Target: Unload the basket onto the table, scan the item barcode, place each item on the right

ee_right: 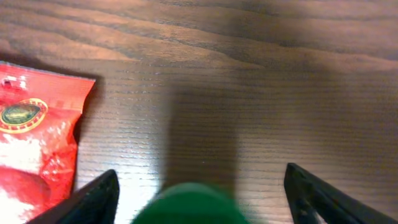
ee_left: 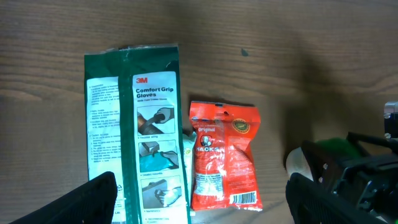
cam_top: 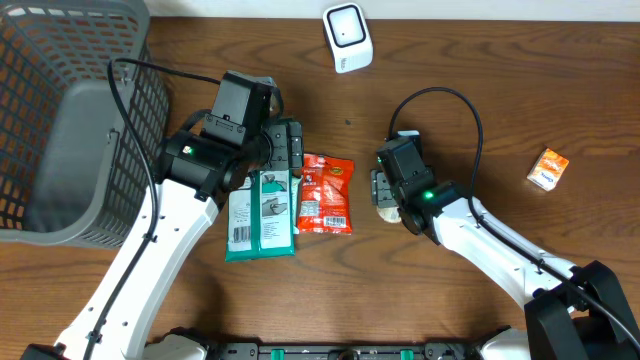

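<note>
**Claws standing apart on both arms, green-topped item lying between the right fingers**

Right gripper is hanging low over the wooden table with its fingers spread wide. The green-topped item is sitting between them, with bare wood showing on either side of it, so nothing is being pinched. Left gripper is also holding its fingers well apart, hovering above the packets without touching them.

A grey mesh basket is filling the far left corner. One green glove pack is lying flat near the middle. A red snack pouch is resting just to its right, its barcode label facing up at the near end. The white scanner is standing at the far edge, well apart from every packet. A small orange box is lying alone on the right.
</note>
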Tool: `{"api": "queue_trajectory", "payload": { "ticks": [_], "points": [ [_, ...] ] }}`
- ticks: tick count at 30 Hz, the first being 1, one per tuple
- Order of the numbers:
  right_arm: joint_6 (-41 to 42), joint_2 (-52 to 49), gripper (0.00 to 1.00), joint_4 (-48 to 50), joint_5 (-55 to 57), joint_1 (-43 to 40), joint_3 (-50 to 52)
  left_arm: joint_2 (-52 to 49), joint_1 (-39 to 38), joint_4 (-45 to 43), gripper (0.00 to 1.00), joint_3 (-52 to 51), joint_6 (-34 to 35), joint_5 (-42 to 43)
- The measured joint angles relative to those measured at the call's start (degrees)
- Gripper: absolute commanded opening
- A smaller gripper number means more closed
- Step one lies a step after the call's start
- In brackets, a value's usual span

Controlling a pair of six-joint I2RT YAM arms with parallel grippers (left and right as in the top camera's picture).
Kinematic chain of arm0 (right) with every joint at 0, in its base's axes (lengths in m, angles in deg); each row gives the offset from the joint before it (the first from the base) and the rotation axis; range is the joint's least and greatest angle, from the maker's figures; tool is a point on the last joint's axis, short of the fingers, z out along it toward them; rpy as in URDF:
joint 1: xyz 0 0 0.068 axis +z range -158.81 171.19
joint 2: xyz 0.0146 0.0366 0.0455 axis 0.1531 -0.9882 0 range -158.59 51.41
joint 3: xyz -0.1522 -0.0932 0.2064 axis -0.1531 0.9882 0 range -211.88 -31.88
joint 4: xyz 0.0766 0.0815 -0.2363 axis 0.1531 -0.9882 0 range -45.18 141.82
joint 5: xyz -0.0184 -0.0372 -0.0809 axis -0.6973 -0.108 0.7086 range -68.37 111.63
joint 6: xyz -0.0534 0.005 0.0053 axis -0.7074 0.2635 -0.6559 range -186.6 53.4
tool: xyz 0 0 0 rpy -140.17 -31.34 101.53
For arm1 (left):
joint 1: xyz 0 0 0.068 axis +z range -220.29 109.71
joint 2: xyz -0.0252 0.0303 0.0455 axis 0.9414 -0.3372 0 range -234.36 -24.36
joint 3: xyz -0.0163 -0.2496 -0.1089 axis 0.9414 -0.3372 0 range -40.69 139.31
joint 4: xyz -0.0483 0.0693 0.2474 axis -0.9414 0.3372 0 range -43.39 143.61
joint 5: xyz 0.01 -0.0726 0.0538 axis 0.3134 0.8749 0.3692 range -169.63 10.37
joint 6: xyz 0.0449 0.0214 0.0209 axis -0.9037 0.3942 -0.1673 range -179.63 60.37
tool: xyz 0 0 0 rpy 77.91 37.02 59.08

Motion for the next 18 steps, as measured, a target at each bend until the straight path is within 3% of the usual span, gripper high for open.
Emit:
{"api": "queue_trajectory", "payload": {
  "ticks": [5,18],
  "points": [
    [-0.1,1.1,0.99,-4.3,-0.1,0.0,-0.5,0.0,0.0,0.0,0.87,0.0,0.0,0.0],
    [-4.5,5.5,0.99,-26.3,-7.0,-0.4,-17.3,0.0,0.0,0.0,0.87,0.0,0.0,0.0]
  ]
}}
